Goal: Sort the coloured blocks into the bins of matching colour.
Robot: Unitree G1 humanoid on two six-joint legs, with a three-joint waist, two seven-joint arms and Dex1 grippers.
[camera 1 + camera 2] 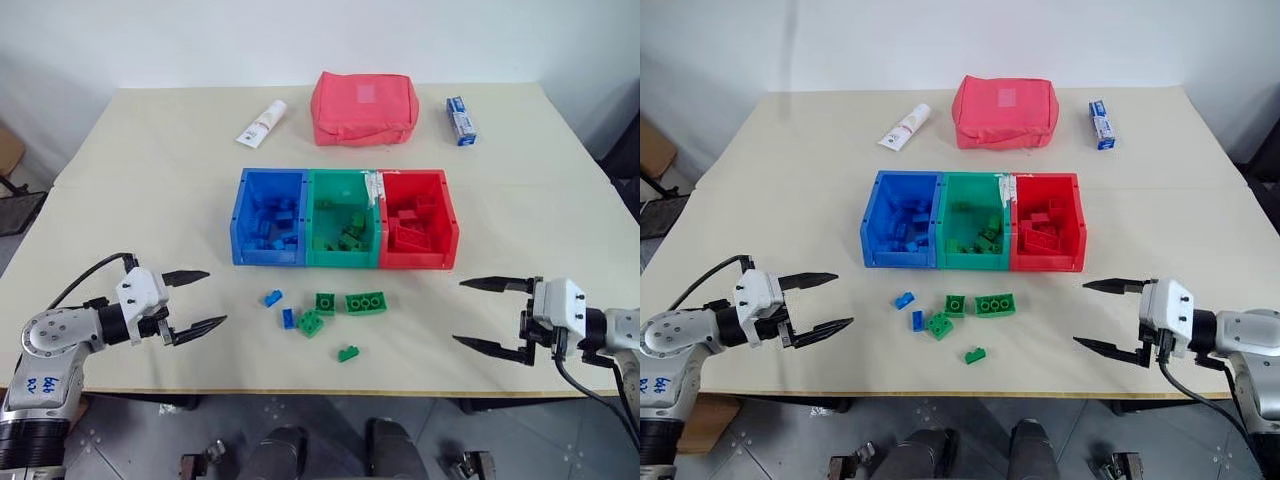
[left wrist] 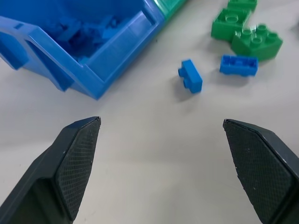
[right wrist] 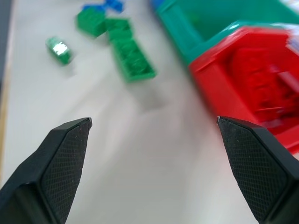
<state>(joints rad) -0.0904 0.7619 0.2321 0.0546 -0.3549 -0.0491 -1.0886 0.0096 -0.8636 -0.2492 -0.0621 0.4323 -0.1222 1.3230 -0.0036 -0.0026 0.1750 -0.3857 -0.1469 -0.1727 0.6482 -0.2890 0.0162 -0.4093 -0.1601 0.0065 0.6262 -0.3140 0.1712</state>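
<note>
A cream tabletop (image 1: 150,180) holds three joined square plastic bins (image 1: 345,262) at centre frame: blue, green and red, each already containing matching bricks. Just below them lie loose studded toy blocks: two small blue ones (image 1: 273,298) and four green ones (image 1: 365,302). At lower left, the left gripper (image 1: 198,300) reaches in almost level, its black fingers spread wide and empty, pointing toward the blocks. At lower right, the right gripper (image 1: 482,315) mirrors it, fingers equally spread, holding nothing. A red fabric zip pouch (image 1: 363,108), a white tube (image 1: 262,124) and a small blue box (image 1: 460,120) sit along the upper part.
</note>
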